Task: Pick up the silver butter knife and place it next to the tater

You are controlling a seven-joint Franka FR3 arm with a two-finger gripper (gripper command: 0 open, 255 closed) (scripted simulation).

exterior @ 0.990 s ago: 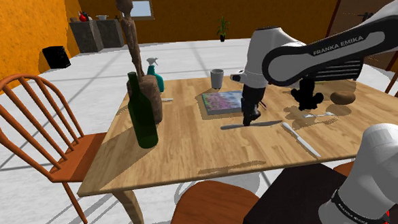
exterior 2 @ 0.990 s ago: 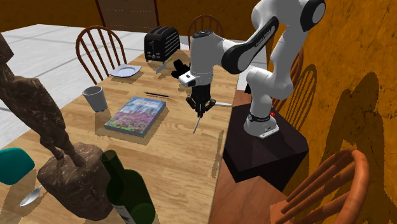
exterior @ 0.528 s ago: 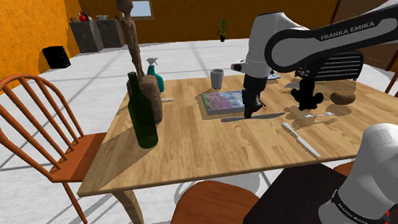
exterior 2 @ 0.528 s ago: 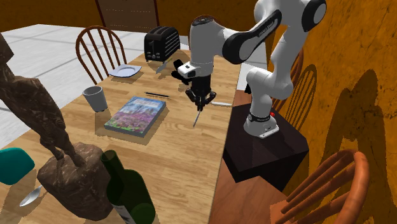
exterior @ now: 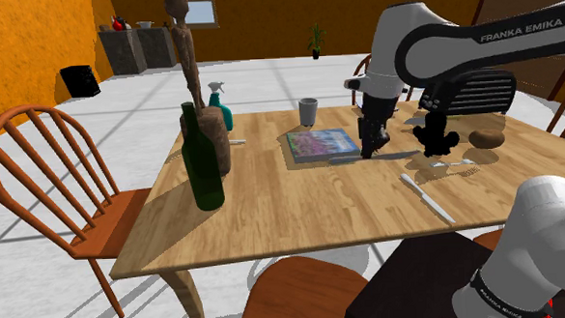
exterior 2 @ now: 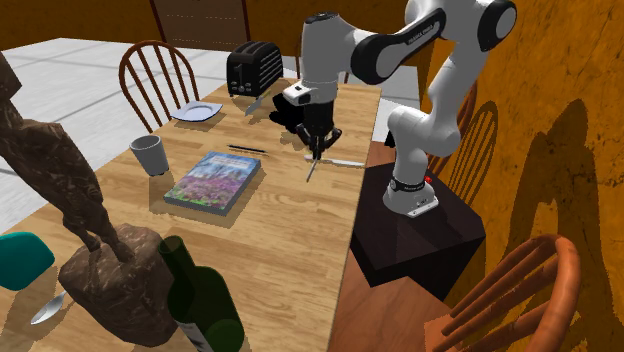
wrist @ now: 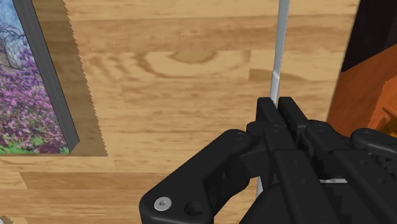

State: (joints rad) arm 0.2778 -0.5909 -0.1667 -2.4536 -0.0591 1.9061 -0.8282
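Orange walls [exterior: 26, 56] closed the room in, and a pale grey tiled floor [exterior: 268, 71] spread beneath a light wooden table [exterior: 263, 212]. A window [exterior: 203, 7] sat high in the far wall, near a grey counter [exterior: 137, 50] in the corner. A spindle-backed wooden chair [exterior: 54, 176] stood at the table's end toward the shoulder view's left. Another chair [exterior 2: 155, 75] stood across the table in the second exterior view, before a dark brown door [exterior 2: 200, 20]. Chair shadows lay on the orange wall.

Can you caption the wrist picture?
The black gripper clasps a silver butter knife over the wooden table, near a flowery book.
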